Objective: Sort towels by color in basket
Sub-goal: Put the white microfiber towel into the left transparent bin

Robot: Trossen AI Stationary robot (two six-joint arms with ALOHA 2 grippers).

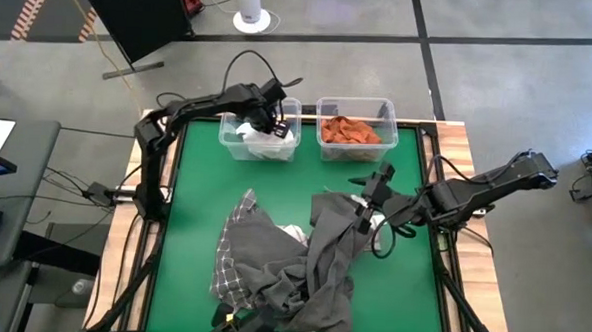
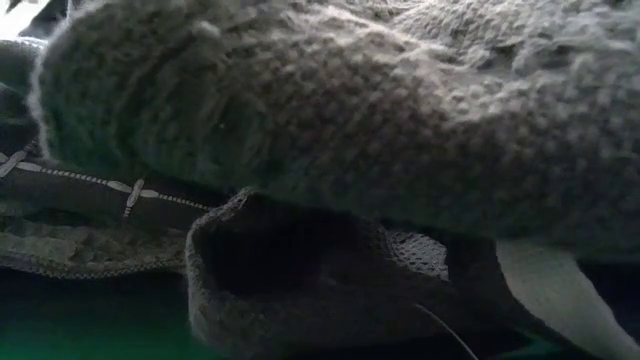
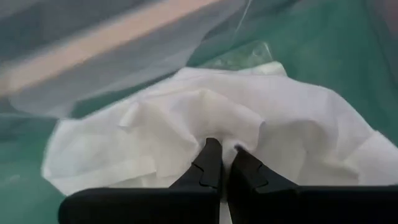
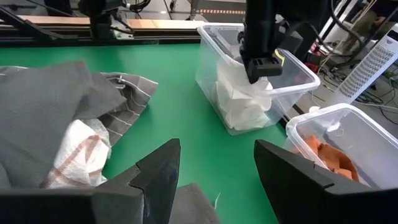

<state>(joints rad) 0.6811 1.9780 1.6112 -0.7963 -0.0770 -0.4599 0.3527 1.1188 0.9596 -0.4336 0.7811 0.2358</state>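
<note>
Reaching into the clear bin, the left gripper has its fingers pressed together against the white towel bunched just beyond their tips. The right gripper, fingers apart and empty, hangs beside the grey towel heap, nearer it; its crumpled length runs away from those fingers across the bench.

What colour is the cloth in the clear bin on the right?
Orange. The orange towel in the right bin shows best in the high view.

Low view – towel pile blocking everything behind.
</note>
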